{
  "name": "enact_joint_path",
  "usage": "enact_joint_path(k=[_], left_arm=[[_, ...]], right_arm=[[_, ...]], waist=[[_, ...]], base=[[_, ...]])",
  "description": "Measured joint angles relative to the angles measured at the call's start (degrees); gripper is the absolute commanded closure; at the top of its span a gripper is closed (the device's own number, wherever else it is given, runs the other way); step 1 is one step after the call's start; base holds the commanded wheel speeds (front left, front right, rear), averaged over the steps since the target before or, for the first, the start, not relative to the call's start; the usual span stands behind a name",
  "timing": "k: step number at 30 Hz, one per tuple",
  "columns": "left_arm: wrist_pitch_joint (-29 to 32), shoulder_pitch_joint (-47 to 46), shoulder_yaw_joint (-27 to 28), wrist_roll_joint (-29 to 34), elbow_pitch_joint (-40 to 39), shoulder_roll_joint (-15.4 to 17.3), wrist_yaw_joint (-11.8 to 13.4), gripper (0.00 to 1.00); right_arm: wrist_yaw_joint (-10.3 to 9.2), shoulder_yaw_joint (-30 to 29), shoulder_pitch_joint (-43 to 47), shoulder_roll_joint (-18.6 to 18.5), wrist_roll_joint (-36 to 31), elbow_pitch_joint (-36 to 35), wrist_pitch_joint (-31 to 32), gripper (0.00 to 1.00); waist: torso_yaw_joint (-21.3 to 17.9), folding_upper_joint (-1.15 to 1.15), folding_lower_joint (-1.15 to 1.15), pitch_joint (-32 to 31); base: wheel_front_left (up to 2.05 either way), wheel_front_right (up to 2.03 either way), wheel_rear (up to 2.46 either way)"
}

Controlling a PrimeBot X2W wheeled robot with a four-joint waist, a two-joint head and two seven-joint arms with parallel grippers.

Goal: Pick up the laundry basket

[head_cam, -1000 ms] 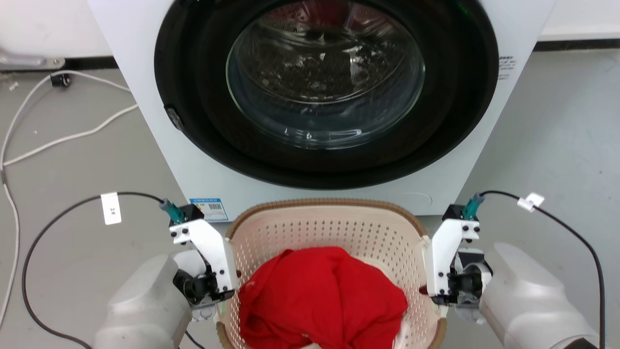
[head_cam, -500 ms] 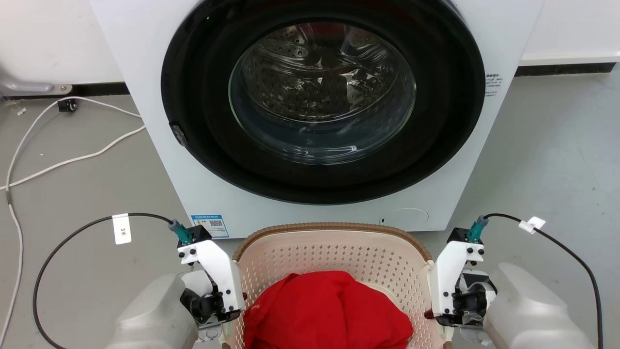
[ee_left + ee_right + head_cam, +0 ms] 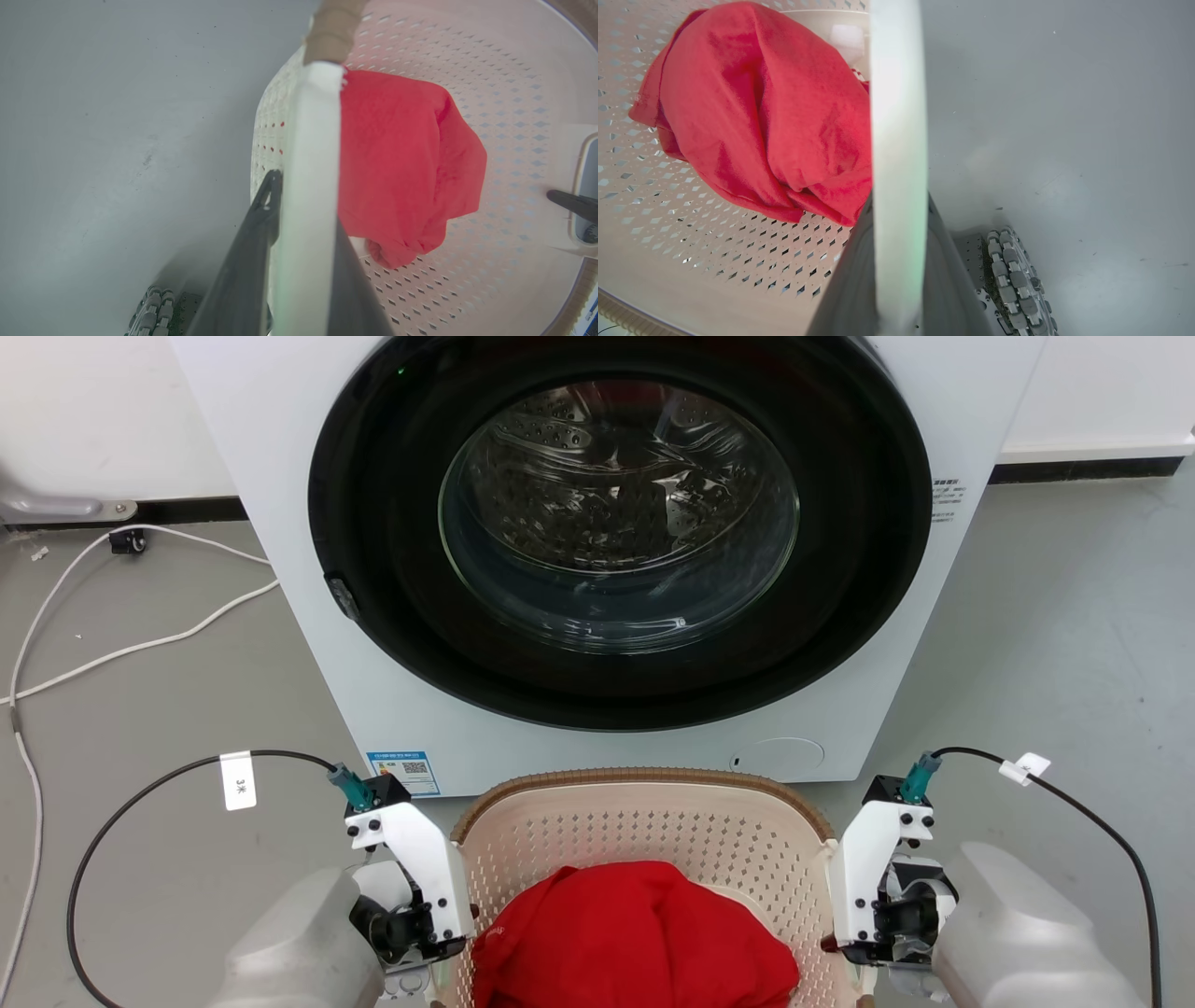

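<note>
The laundry basket (image 3: 644, 777), pale pink-beige with perforated walls and a brown woven-look rim, sits low in the head view, just in front of the washing machine. A red cloth (image 3: 635, 938) lies bunched inside it. My left gripper (image 3: 306, 200) is shut on the basket's white left handle (image 3: 310, 140), one dark finger on each side. My right gripper (image 3: 899, 203) is shut the same way on the white right handle (image 3: 896, 116). In the head view, the left gripper (image 3: 462, 933) and right gripper (image 3: 826, 938) flank the basket. Both wrist views show grey floor below the basket's walls.
The white washing machine (image 3: 327, 644), its round glass door (image 3: 621, 513) closed, stands right behind the basket. A white cable (image 3: 140, 644) trails over the floor at the left. Black wrist cables (image 3: 121, 812) arc out beside both arms. My wheeled base (image 3: 1013, 280) shows under the right handle.
The head camera moved: the whole scene sits lower than a second ago, and the basket shows further down in the frame. Over the last half second, almost nothing has shifted. Both grips are unchanged.
</note>
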Motion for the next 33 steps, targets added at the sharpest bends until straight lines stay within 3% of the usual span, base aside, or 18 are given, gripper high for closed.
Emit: enact_joint_path(k=[33], left_arm=[[-1.2, 0.6, -1.5, -1.9, 0.8, -0.2, 0.0, 1.00]], right_arm=[[-0.01, -1.2, -1.2, 0.2, -2.0, 0.0, 2.1, 1.00]], waist=[[-0.1, 0.00, 0.01, 0.2]], base=[[0.00, 0.00, 0.00]])
